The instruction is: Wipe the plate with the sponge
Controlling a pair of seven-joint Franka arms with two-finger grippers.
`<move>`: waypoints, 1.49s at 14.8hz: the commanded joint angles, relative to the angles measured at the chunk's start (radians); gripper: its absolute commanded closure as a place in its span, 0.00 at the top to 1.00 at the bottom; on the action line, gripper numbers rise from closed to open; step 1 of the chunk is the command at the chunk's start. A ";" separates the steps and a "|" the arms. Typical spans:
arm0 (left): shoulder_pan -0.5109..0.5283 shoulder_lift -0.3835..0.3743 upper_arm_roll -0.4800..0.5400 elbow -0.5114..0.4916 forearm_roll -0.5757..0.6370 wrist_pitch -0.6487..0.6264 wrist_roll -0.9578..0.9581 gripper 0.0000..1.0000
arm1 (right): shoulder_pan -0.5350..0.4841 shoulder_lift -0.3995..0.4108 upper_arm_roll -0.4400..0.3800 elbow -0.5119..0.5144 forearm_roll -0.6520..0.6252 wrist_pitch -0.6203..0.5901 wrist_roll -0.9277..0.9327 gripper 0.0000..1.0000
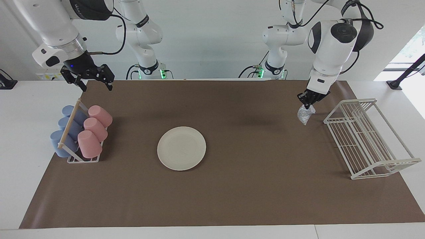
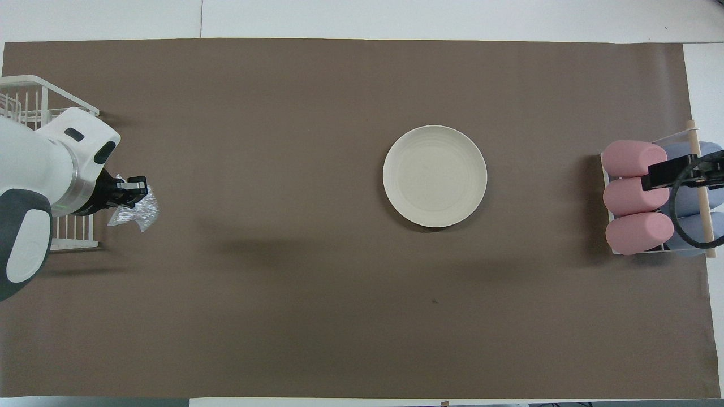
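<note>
The cream-white plate (image 1: 181, 148) lies bare on the brown mat near the middle of the table; it also shows in the overhead view (image 2: 434, 176). My left gripper (image 1: 308, 105) is shut on the silvery speckled sponge (image 1: 305, 115), which hangs from it well above the mat beside the white wire rack, well away from the plate. In the overhead view the left gripper (image 2: 137, 189) and the sponge (image 2: 137, 212) sit at the rack's edge. My right gripper (image 1: 95, 85) is open and empty, up over the cup rack's end of the mat; it also shows in the overhead view (image 2: 670, 175).
A white wire rack (image 1: 367, 137) stands at the left arm's end of the table. A small rack of pink cups (image 1: 93, 131) and blue cups (image 1: 64, 132) stands at the right arm's end. The brown mat (image 1: 249, 186) covers the table.
</note>
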State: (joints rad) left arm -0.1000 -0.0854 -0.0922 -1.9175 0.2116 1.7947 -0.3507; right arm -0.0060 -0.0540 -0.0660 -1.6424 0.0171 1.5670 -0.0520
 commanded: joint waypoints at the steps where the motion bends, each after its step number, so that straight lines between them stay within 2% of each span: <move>1: -0.007 0.055 -0.008 0.109 0.229 -0.095 -0.011 0.00 | 0.012 0.000 -0.002 0.024 0.003 -0.022 0.031 1.00; 3: -0.007 0.074 -0.008 0.135 0.381 -0.094 -0.011 0.00 | 0.011 -0.001 -0.002 0.024 0.001 -0.025 0.031 1.00; 5: -0.001 0.148 -0.006 0.228 0.498 -0.132 -0.013 0.00 | 0.006 -0.001 -0.002 0.023 0.001 -0.030 0.037 1.00; 6: -0.003 0.188 -0.006 0.245 0.596 -0.147 -0.011 0.00 | 0.003 -0.001 -0.003 0.024 -0.002 -0.031 0.038 1.00; 9: 0.010 0.274 -0.004 0.255 0.812 -0.127 -0.011 0.00 | -0.002 -0.004 -0.008 0.016 -0.009 -0.054 0.038 1.00; 11: 0.010 0.337 0.000 0.265 0.914 -0.127 -0.013 0.00 | -0.002 -0.003 -0.008 0.019 -0.012 -0.056 0.038 1.00; 19: 0.006 0.492 0.011 0.291 0.939 -0.141 -0.244 0.00 | -0.002 -0.003 -0.008 0.021 -0.048 -0.068 0.037 1.00; 22: 0.006 0.509 0.009 0.284 0.940 -0.135 -0.342 0.00 | -0.002 -0.003 -0.008 0.023 -0.049 -0.067 0.037 1.00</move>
State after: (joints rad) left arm -0.0876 0.3989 -0.0813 -1.6605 1.1343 1.6870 -0.6414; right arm -0.0054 -0.0549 -0.0753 -1.6316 -0.0133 1.5228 -0.0281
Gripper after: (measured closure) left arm 0.947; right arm 0.000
